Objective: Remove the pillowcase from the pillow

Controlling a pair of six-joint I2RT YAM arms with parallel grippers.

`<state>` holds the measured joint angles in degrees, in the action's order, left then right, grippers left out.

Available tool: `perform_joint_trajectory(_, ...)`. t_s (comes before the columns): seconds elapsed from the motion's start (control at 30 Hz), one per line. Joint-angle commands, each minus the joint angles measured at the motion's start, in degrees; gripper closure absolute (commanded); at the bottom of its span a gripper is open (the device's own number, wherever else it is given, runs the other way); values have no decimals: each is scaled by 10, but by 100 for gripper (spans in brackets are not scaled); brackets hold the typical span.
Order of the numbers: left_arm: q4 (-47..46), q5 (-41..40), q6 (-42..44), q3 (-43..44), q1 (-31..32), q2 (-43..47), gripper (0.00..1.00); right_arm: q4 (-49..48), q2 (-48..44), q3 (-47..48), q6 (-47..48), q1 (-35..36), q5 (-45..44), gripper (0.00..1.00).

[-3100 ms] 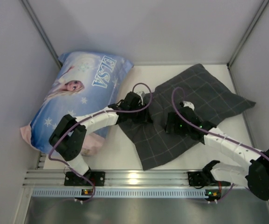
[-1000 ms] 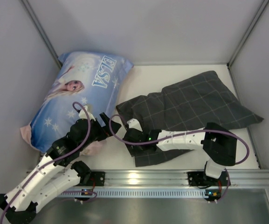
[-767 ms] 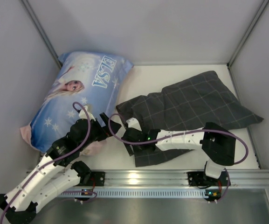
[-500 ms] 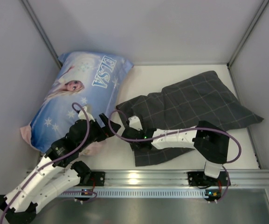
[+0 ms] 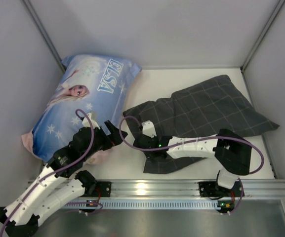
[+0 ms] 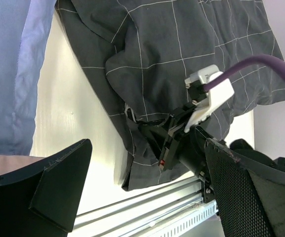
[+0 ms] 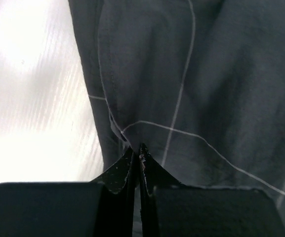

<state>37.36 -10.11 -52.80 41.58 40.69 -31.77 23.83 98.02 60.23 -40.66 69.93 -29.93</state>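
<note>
The dark grey checked pillowcase [image 5: 201,111] lies plump across the right half of the table, and its flat near-left end reaches toward the rail. The pillow is hidden inside it. My right gripper [image 5: 149,152] sits low on that near-left end, its jaws shut and pinching a fold of the pillowcase [image 7: 221,89] at the fingertips [image 7: 138,148]. In the left wrist view the same grip shows on the pillowcase [image 6: 172,59]. My left gripper [image 5: 115,132] hovers just left of the fabric's edge, wide open and holding nothing [image 6: 147,197].
A large light blue ELSA-print pillow [image 5: 88,94] leans in the back left corner, close beside my left arm, and fills the left edge of the left wrist view [image 6: 9,74]. A metal rail [image 5: 142,187] runs along the near edge. Walls close in on the left, right and back.
My right gripper's jaws have closed onto the pillowcase fold, and its wrist has moved left and down to the near-left end. The left arm, on the fabric earlier with its jaws partly closed, has opened, risen and drawn back.
</note>
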Motion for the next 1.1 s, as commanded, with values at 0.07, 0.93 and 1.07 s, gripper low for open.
perform_joint_trajectory(0.07, 12, -11, 6, 16, 0, -7, 1, 0, -79, -47, 5, -16, -10, 100)
perform_joint_trajectory(0.93, -231, 177, 52, 80, 34, -362, 1, 163, -461, -179, -5, -41, -29, 100)
perform_joint_trajectory(1.07, -230, 180, 76, 118, 40, -415, 1, 166, -495, -201, -27, -41, -7, 100)
